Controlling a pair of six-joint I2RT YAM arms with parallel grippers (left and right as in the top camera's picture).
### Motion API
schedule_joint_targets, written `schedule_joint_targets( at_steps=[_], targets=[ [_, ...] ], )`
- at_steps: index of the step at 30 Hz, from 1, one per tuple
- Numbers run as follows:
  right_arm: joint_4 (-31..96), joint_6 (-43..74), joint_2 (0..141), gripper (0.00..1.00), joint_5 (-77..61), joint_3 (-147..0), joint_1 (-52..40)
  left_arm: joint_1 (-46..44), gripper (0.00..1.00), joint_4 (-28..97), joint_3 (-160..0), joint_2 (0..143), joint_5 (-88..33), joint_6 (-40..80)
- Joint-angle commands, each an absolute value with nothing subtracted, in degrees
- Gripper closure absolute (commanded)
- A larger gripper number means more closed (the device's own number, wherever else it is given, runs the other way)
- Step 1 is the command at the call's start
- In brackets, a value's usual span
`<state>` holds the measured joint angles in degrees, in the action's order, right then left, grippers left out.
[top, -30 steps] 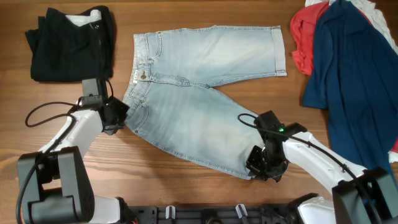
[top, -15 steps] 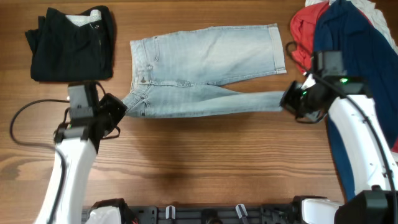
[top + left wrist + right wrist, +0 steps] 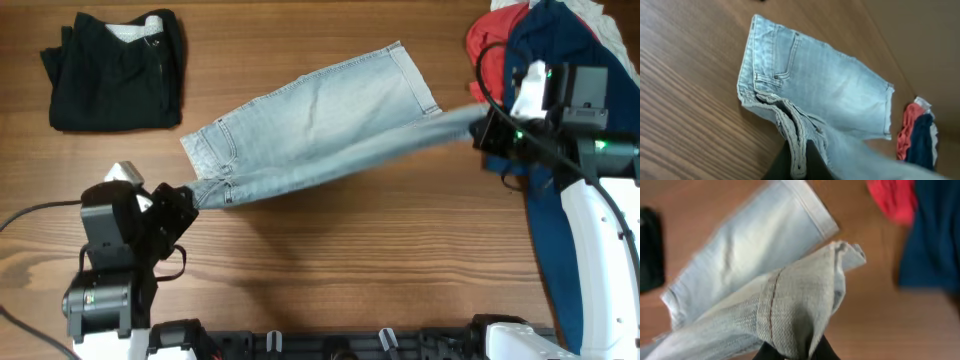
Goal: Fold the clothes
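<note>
Denim shorts [image 3: 310,125], light blue and faded, are found near the middle of the table [image 3: 350,270], set on a slant from eight o'clock towards two o'clock in the overhead view. One leg is laid flat on the wood, its pale hem turned towards one o'clock. The other leg is drawn out into a narrow, taut band between the two grippers. That band is lifted clear of the wood.

The waist end is held at eight o'clock by the left gripper [image 3: 186,198], whose jaws are closed tightly on the bunched waistband. In the left wrist view the folded waistband edge is seen pinched at the bottom of the frame, with a front pocket and the flat leg beyond it. The hem of the stretched leg is held between two and three o'clock by the right gripper [image 3: 483,130], also clamped on the cloth. In the right wrist view the gathered hem and its side seam are seen rising out of the jaws.

A black garment [image 3: 115,70] is seen folded at ten o'clock, only a little apart from the shorts. At two o'clock a red garment [image 3: 492,45] is partly covered by a navy garment [image 3: 570,110], and a strip of white cloth [image 3: 600,10] is seen at the table's far edge.
</note>
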<state>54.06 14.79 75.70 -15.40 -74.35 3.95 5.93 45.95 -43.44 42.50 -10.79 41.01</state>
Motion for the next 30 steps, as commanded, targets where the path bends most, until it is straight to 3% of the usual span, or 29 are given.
schedule_joint_targets(
  at_steps=[1, 7, 20, 29, 30],
  targets=[
    [45.4, 10.9, 78.5, 0.96, -11.5, -75.9, 5.3, 6.7, 0.96, 46.0, -43.9, 47.2, -4.4, 39.4],
    [35.0, 10.3, 89.0, 0.96, -11.4, -75.9, 4.6, 6.8, 0.96, 43.1, -43.9, 57.6, -3.4, 39.4],
    [8.9, 12.0, 108.6, 0.96, -12.9, -75.9, 1.4, 6.7, 0.96, 24.3, -43.9, 77.8, -1.4, 39.5],
    [-1.1, 12.2, 115.0, 0.96, -12.7, -75.9, -0.3, 6.7, 0.96, 13.7, -43.9, 83.2, 0.0, 39.4],
    [-2.0, 12.1, 115.3, 0.94, -12.6, -75.9, -0.4, 6.7, 0.92, 12.8, -43.9, 83.3, 0.1, 39.4]
  ],
)
